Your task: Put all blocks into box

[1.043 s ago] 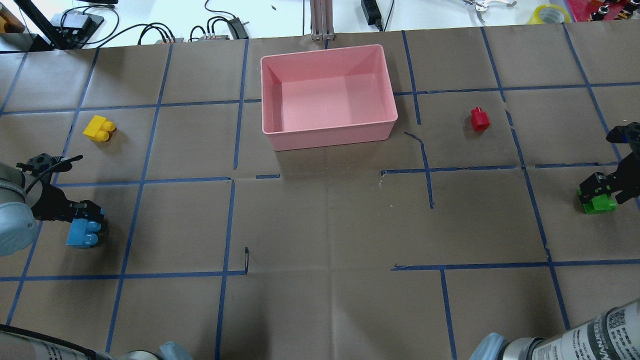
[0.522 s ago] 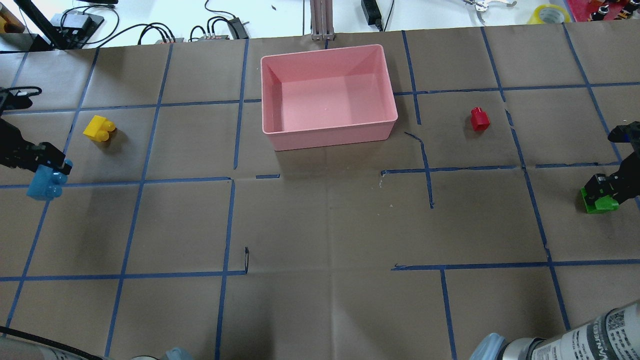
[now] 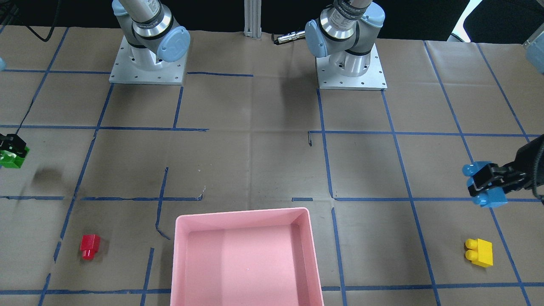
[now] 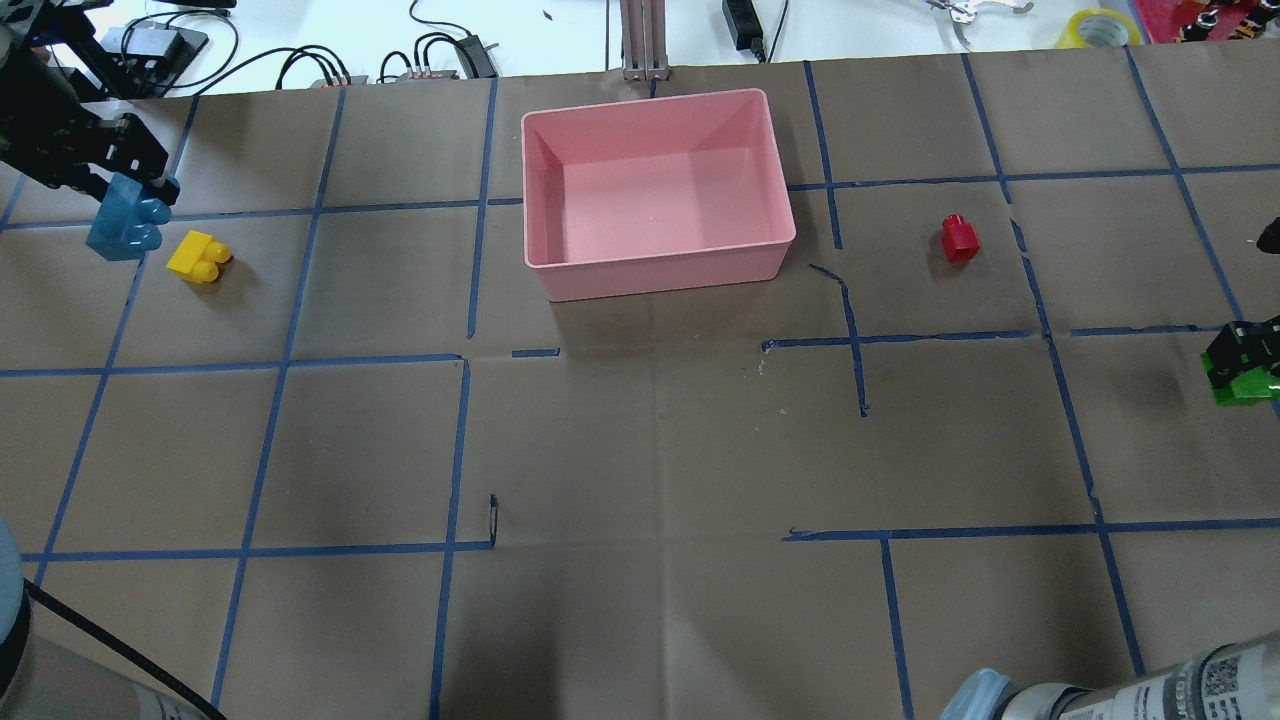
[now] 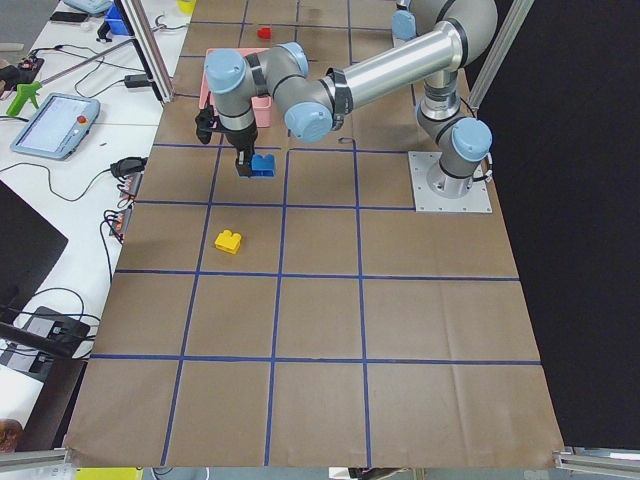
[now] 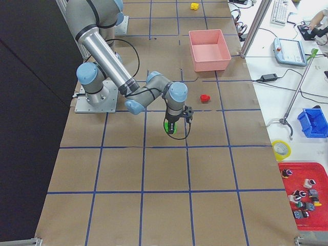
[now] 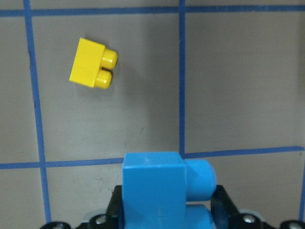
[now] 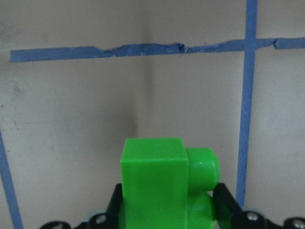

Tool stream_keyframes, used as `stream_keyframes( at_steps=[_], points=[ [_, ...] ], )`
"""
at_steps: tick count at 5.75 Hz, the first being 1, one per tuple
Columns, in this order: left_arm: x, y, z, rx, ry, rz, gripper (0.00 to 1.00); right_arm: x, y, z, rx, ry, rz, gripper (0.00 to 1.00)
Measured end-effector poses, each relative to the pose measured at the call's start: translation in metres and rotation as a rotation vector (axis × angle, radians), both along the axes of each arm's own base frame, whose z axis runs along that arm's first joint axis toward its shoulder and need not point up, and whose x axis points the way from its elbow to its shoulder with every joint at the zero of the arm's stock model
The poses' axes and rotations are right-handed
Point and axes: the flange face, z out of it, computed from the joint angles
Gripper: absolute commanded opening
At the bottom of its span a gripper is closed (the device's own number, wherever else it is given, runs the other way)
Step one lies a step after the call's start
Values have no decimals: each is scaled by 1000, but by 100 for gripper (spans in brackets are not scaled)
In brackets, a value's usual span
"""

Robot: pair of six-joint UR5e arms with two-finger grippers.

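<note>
Since a moment ago, the left end effector (image 4: 128, 190), pinching the blue block (image 4: 118, 228), has swung over to just beside the yellow block (image 4: 197, 257). The right end effector (image 4: 1240, 352), pinching the green block (image 4: 1240, 386), has drifted outward. The box (image 4: 660, 268) and the red block (image 4: 959, 238) sit between the two, well apart from both.

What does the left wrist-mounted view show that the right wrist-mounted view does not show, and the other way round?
Only the left wrist view: the blue brick in the left gripper, and the yellow brick lying free beyond it. Only the right wrist view: the green brick in the right gripper, no other brick. Both: brown paper with blue tape lines, and one brick clamped at the bottom edge.
</note>
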Motion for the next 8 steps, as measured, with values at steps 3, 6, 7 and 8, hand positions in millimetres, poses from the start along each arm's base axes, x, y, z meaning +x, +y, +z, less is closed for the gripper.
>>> stream_keyframes(
  at_steps=[3, 6, 7, 8],
  points=[
    [-239, -71, 1, -39, 55, 191, 29, 46, -55, 96, -66, 45, 55, 6],
    [-382, -95, -76, -52, 87, 231, 91, 167, -98, 120, -122, -18, -3, 6],
    [-390, -96, -89, -60, 64, 238, 99, 202, -104, 120, -143, -79, -39, 6],
    [-389, -97, -89, -83, 34, 239, 100, 239, -108, 121, -152, -116, -69, 6]
  ],
)
